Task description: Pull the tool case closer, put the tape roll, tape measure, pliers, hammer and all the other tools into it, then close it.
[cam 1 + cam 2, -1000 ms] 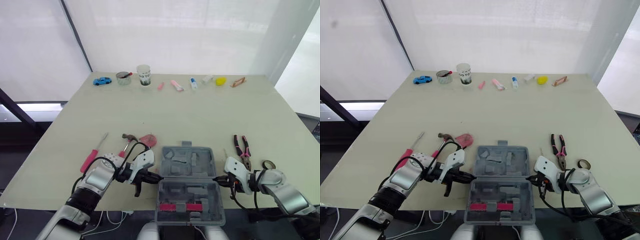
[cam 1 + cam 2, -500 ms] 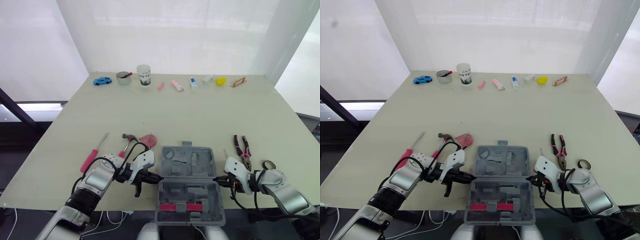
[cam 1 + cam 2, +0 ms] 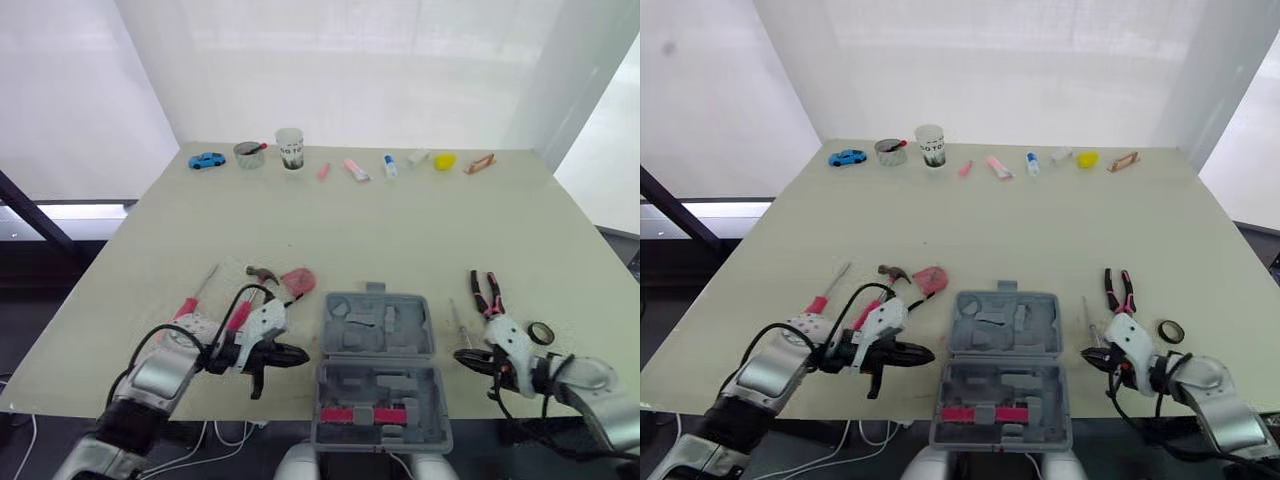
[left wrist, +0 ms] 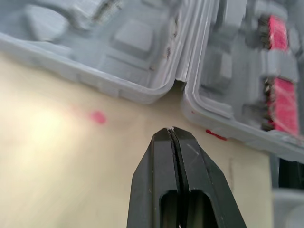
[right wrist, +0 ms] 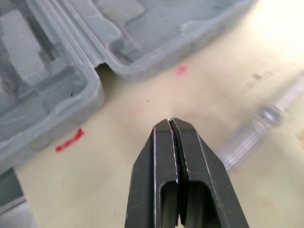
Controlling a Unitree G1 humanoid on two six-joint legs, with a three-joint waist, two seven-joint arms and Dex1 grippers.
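The grey tool case (image 3: pixel 378 370) lies open at the table's near edge, with a pink-red item in its front half. My left gripper (image 3: pixel 303 354) is shut and empty, a short gap left of the case's hinge (image 4: pixel 183 78). My right gripper (image 3: pixel 460 353) is shut and empty just right of the case. A hammer (image 3: pixel 256 284), a pink tape measure (image 3: pixel 298 281) and a pink-handled screwdriver (image 3: pixel 190 306) lie left of the case. Pliers (image 3: pixel 487 295), a tape roll (image 3: pixel 540 332) and a clear-handled tool (image 5: pixel 259 130) lie right of it.
Along the far edge stand a blue toy car (image 3: pixel 206 160), a tin (image 3: pixel 247 154), a cup (image 3: pixel 289 148), pink items (image 3: pixel 353 170), a small bottle (image 3: pixel 388 166) and a yellow object (image 3: pixel 442 160). The case's front half overhangs the near table edge.
Both grippers have drawn back from the sides of the case, the left one leftward and the right one rightward. The case has stayed where it was.
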